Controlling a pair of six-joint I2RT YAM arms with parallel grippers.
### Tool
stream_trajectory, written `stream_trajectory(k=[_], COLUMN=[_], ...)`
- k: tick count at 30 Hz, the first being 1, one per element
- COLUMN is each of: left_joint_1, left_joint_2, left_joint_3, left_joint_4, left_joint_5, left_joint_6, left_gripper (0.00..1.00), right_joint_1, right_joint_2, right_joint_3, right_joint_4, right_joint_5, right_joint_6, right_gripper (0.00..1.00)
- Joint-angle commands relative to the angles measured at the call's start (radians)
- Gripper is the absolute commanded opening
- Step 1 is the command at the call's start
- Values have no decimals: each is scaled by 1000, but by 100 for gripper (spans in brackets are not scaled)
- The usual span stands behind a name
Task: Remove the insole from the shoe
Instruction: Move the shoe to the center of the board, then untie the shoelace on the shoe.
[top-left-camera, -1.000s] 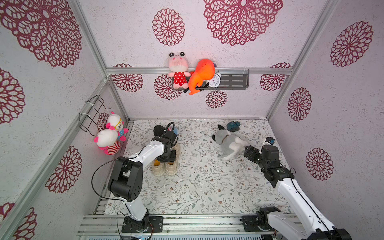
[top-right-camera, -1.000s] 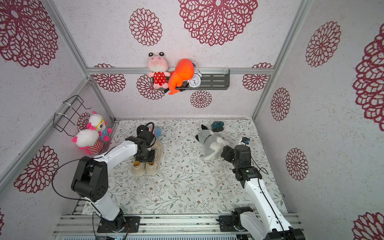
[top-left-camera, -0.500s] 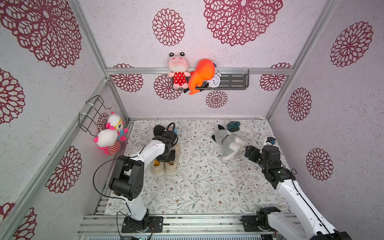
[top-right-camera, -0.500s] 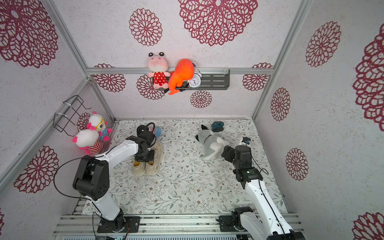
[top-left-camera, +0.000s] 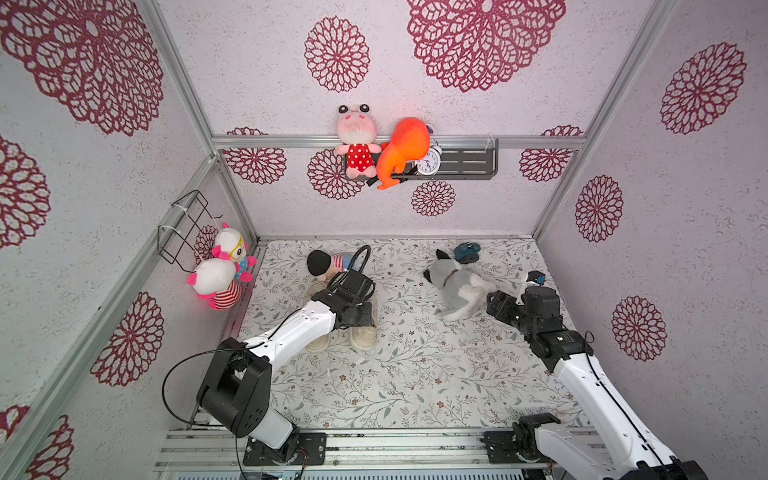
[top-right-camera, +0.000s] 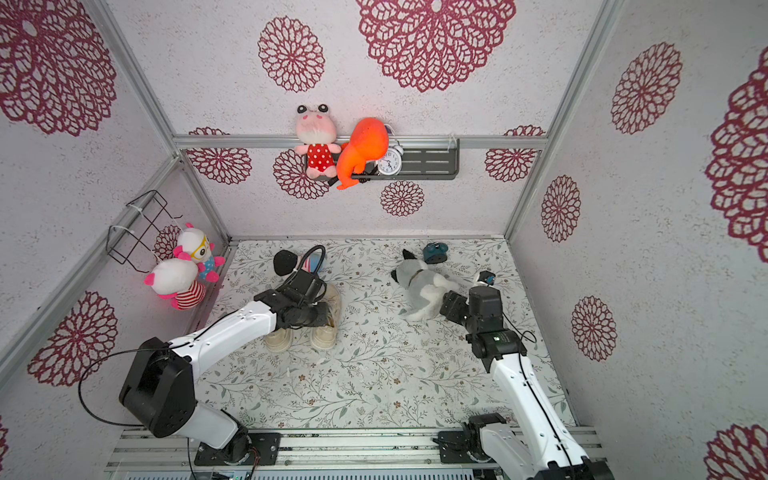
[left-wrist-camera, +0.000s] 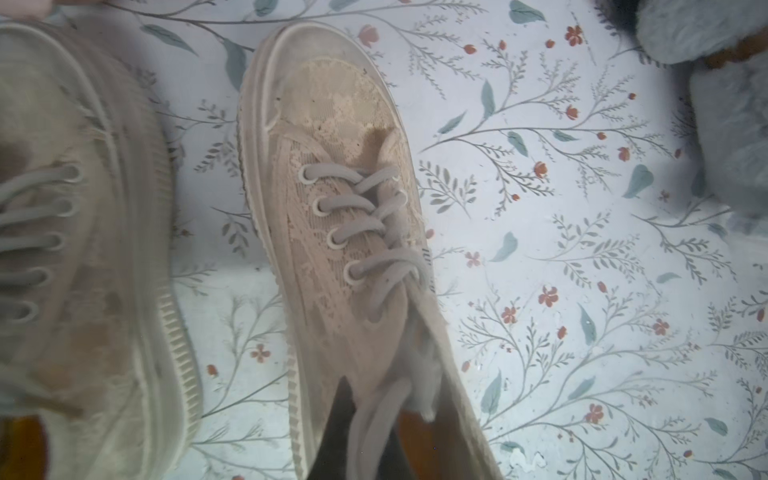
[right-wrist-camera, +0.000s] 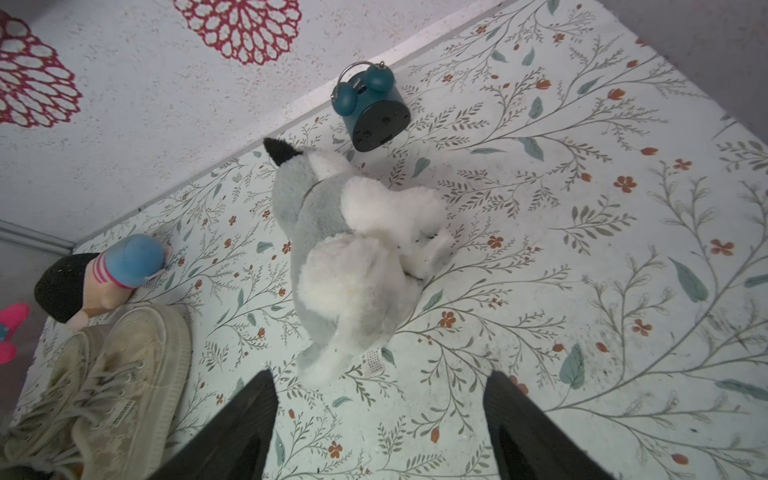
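Observation:
Two beige lace shoes stand side by side on the floral mat. My left gripper (top-left-camera: 365, 316) reaches down into the heel opening of the right-hand shoe (top-left-camera: 363, 337), also the middle shoe (left-wrist-camera: 349, 208) in the left wrist view. Its jaws (left-wrist-camera: 365, 449) are shut at the edge of the orange insole (left-wrist-camera: 411, 436), with a loose lace draped over them. The other shoe (left-wrist-camera: 83, 249) lies alongside. My right gripper (right-wrist-camera: 382, 436) hangs open and empty over the mat (right-wrist-camera: 582, 249), far right in a top view (top-left-camera: 498, 305).
A grey-and-white plush dog (top-left-camera: 457, 286) lies just ahead of the right gripper. A teal alarm clock (top-left-camera: 467, 251) sits behind it by the back wall. A black-haired doll (top-left-camera: 326, 264) lies behind the shoes. Plush toys (top-left-camera: 220, 274) hang on the left wall.
My left gripper has closed inside the shoe. The right jaws have narrowed slightly. Only the left arm has shifted noticeably.

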Motion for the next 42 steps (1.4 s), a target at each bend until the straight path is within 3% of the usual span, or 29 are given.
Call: stream_trajectory(k=[1, 9, 10, 15, 21, 25, 32, 36, 42], left_joint_1=[-73, -197, -205, -214, -183, -53, 56, 115, 98], left_joint_2=[7, 47, 45, -41, -238, -286, -132, -16, 56], left_joint_3=[-11, -35, -43, -102, -102, -51, 107, 197, 183], left_joint_4=[169, 224, 220, 172, 60, 52, -69, -172, -171], left_joint_5=[-23, -75, -85, -138, -175, 37, 288, 494, 568], left_joint_6=[-98, -223, -227, -208, -123, -63, 243, 174, 115], left_gripper=[0, 4, 8, 57, 72, 74, 73, 74, 74], right_joint_1=[62, 202, 214, 248, 250, 252, 267, 272, 273], right_joint_2=[31, 107, 116, 166, 205, 228, 260, 260, 242], right_joint_3=[45, 65, 68, 96, 132, 168, 182, 170, 128], right_joint_4=[-46, -52, -53, -90, -109, -120, -96, -110, -60], right_joint_5=[-77, -114, -112, -100, -46, -4, -6, -16, -61], right_joint_6=[-8, 32, 32, 24, 22, 22, -27, 1, 15], right_gripper=[78, 76, 76, 76, 76, 76, 74, 74, 73])
